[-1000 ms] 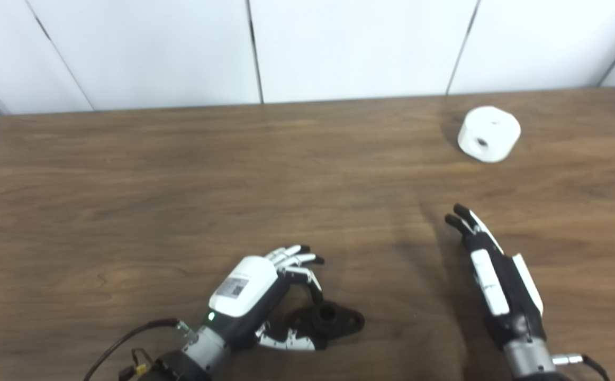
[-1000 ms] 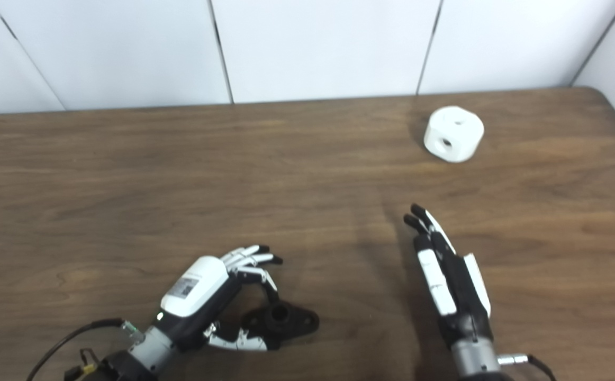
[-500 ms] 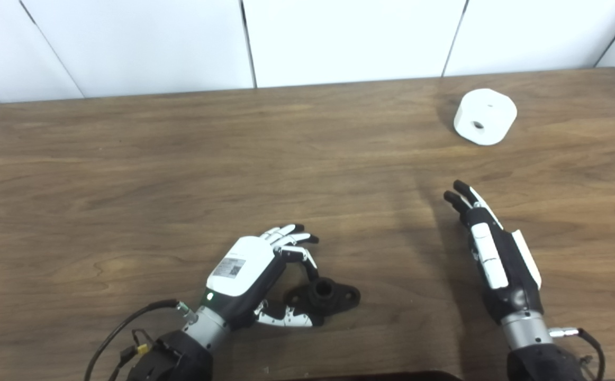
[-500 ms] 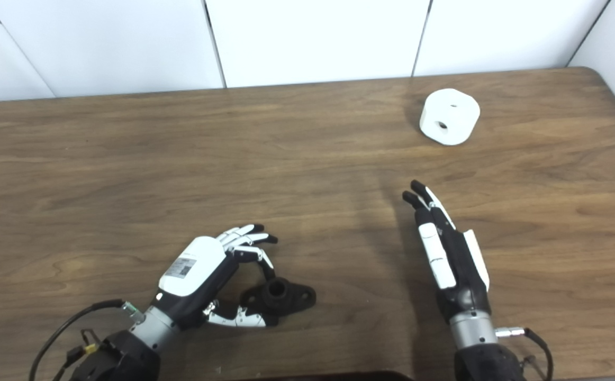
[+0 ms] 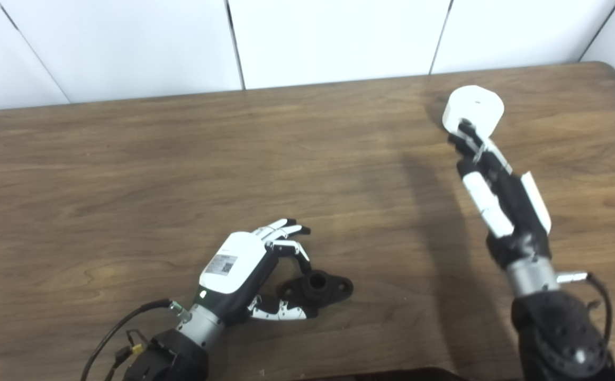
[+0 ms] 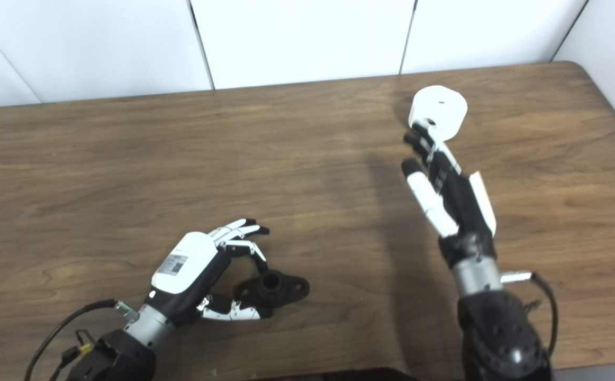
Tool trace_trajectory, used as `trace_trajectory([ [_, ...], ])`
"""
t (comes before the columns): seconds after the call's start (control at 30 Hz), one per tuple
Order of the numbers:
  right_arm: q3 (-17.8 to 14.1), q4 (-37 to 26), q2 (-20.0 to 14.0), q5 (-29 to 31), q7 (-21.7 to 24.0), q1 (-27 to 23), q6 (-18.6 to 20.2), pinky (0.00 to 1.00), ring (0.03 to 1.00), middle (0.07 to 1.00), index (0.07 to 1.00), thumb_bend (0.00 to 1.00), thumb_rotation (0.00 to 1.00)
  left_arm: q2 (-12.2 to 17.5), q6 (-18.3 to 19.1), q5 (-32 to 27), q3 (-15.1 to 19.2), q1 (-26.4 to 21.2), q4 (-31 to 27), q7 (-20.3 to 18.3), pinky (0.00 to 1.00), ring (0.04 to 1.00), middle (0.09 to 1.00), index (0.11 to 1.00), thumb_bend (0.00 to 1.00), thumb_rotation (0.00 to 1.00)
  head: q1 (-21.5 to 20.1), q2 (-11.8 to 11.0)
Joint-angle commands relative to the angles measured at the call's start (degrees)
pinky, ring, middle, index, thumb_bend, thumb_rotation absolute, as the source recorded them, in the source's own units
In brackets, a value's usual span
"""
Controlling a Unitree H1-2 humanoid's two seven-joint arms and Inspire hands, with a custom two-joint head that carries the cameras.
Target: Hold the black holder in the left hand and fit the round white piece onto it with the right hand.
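Left eye view: right hand open, empty, fingertips reaching round white piece directly ahead on counter; left hand half curled around black holder, grip not visibly closed.

Wooden table, white wall panels

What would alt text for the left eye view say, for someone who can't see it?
On a brown wooden table, the right robot hand stretches toward a round white piece near the far edge, fingertips at its near side. Nearer the camera, the left robot hand curls around a black holder lying flat.
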Motion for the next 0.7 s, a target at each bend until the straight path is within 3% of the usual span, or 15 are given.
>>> trace_trajectory([
  [0.0,-1.19,-3.03,-2.99,-2.92,0.79,-2.07,1.03,0.99,0.945,0.893,0.905,0.55,0.62,0.67,0.47,0.43,-0.42,0.46,1.6,-1.16,0.87,0.918,0.856,0.492,0.51,0.06,-0.3,-0.14],
  [0.2,-0.56,-5.08,-9.64,-12.99,3.99,-7.18,7.43,0.95,0.93,0.894,0.899,0.63,0.49,1.37,-0.42,0.13,-0.32,0.55,2.68,-0.72,0.91,0.919,0.846,0.492,0.51,0.06,-2.99,-1.78],
  [0.47,0.0,-1.78,-14.23,-22.52,7.36,-14.15,7.3,0.87,0.894,0.88,0.879,0.7,0.33,2.34,-1.45,-0.61,-0.11,1.02,3.85,-0.38,0.92,0.918,0.843,0.492,0.51,0.06,-7.38,-4.95],
  [0.67,0.03,1.81,-16.8,-28.71,10.95,-18.41,7.74,0.78,0.881,0.893,0.887,0.78,0.33,3.56,-2.77,-0.44,-0.03,1.24,5.41,0.58,0.92,0.924,0.844,0.492,0.51,0.06,-9.41,-6.98],
])
